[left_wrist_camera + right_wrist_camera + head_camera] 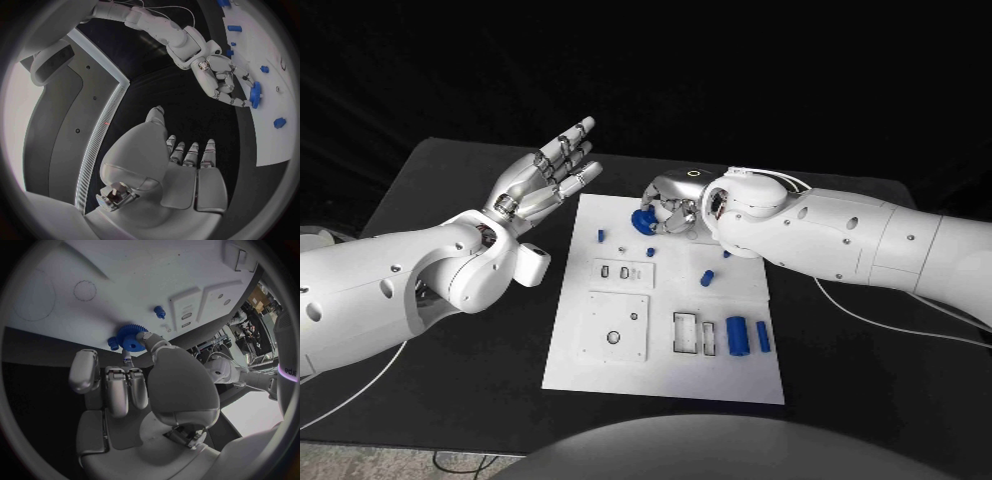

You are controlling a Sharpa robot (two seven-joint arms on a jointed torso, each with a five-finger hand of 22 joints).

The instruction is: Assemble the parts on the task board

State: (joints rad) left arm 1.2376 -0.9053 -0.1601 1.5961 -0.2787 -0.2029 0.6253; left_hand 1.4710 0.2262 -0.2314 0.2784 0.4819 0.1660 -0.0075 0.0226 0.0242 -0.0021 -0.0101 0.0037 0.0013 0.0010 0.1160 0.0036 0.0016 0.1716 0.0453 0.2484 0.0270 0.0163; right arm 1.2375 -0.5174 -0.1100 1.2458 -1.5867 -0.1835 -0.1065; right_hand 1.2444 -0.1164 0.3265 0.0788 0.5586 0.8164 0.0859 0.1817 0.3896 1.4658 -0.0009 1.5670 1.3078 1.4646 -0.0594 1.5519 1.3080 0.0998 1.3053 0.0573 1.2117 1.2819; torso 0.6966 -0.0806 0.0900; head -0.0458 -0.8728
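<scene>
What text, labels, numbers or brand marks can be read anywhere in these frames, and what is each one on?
"edi": dark letters, cut off at the circle's rim in the right wrist view, on a grey body above a lit purple strip; the rest cannot be read.
Nothing legible on the task board, the blue gear held by the right hand, or the left hand.

Your left arm comes in from the near left and lifts its left hand (551, 170) above the table, left of the board's far corner, palm open, fingers straight and slightly apart, holding nothing. Your right arm reaches in from the right, wrist bent down, and its right hand (678, 209) curls over the board's far edge, fingertips (145, 341) pinching a blue gear (131, 336).
</scene>
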